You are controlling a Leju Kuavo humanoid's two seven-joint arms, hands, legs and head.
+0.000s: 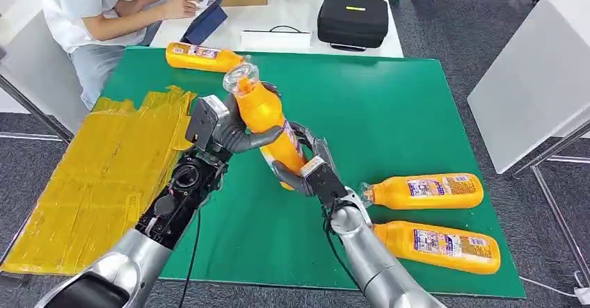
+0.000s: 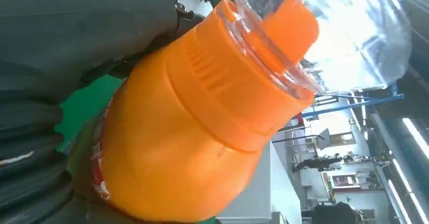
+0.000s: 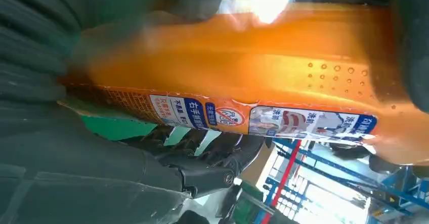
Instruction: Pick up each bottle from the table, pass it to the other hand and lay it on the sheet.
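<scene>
An orange bottle with a clear cap is held up over the middle of the green table, cap pointing away from me. My left hand grips its upper body just below the cap. My right hand grips its lower end from the other side. The left wrist view is close on the bottle's shoulder and clear cap. The right wrist view has the labelled side of the bottle pressed against the right hand's fingers. The yellow sheet lies on the table's left part.
Two orange bottles lie near my right arm, and a third lies at the far edge. A seated person works at the white table behind, beside a black case. A white table stands at the right.
</scene>
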